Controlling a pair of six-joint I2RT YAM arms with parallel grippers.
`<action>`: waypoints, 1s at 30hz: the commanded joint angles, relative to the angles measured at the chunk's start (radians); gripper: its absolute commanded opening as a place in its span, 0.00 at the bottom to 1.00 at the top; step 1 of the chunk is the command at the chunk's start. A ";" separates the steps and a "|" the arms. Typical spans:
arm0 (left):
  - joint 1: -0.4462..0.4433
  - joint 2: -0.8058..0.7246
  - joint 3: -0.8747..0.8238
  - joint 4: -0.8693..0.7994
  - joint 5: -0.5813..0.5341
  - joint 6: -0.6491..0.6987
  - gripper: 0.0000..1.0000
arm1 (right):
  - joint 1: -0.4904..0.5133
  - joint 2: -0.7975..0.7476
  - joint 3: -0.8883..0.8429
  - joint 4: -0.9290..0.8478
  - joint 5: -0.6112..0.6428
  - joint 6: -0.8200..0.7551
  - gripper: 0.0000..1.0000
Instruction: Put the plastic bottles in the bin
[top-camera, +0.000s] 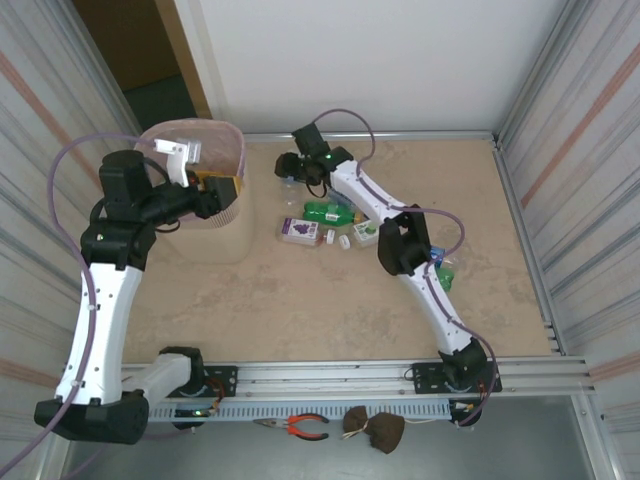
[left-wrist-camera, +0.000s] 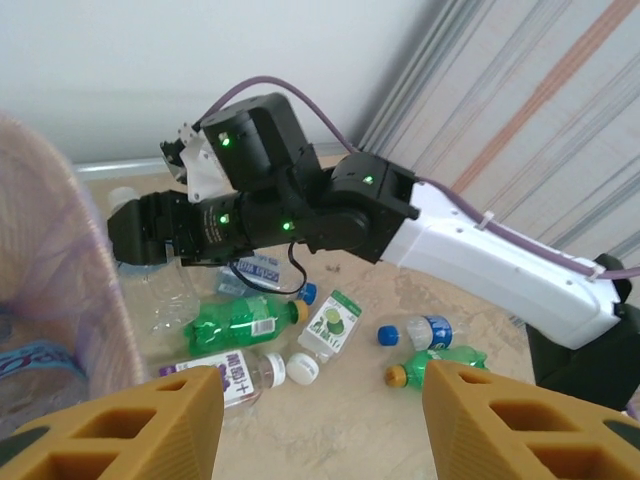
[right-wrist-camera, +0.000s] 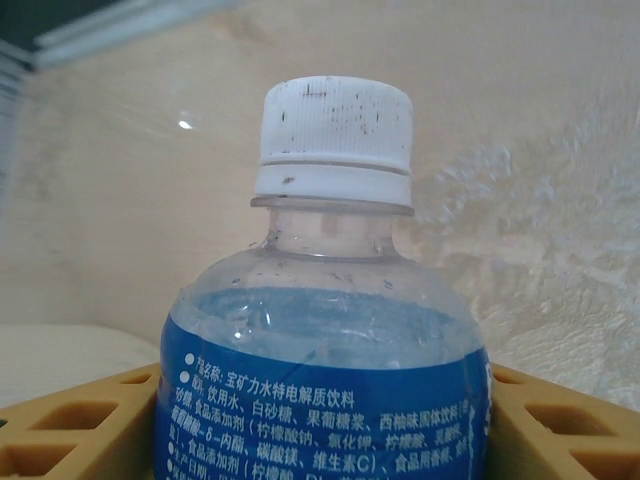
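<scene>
Filling my right wrist camera is a blue-labelled bottle (right-wrist-camera: 325, 340) with a scuffed white cap (right-wrist-camera: 335, 135). It stands upright between the yellow fingers (right-wrist-camera: 60, 430) of the right gripper (right-wrist-camera: 320, 445). The pads seem to press both flanks of the label, so I read that pincer as closed on the bottle. I cannot tell whether it has left the table (top-camera: 300, 300) yet.

From the overhead camera, that arm reaches to the far edge of the table, just right of the bin (top-camera: 238, 165). The step in hand, as I judge it, is picking this one up. Next I would lift it clear, swing it left, carry it above the rim and only then let go.

One snag: the left gripper (left-wrist-camera: 320, 425) hangs at the bin's mouth, fingers spread wide with nothing between them. I would draw it back before the right arm comes over.

Through the bin's pink wall in the left wrist view I make out a blue label low down, so something lies inside. I cannot tell how many.

Plenty is left on the table near the right arm:
- a green bottle (left-wrist-camera: 240, 322)
- a clear one with a purple label (left-wrist-camera: 225, 375)
- a small green-labelled one (left-wrist-camera: 335, 322)
- a blue-capped one (left-wrist-camera: 425, 332)
- an orange-capped green one (left-wrist-camera: 445, 362)
</scene>
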 joint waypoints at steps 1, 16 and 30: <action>-0.017 -0.031 -0.014 0.086 0.048 0.015 0.56 | -0.003 -0.212 -0.090 0.103 -0.041 -0.066 0.66; -0.207 -0.033 -0.052 0.410 0.101 0.041 0.66 | -0.046 -0.914 -0.881 0.691 -0.291 -0.202 0.65; -0.424 0.017 -0.075 0.632 0.089 0.058 0.79 | 0.018 -1.302 -1.116 0.833 -0.411 -0.339 0.65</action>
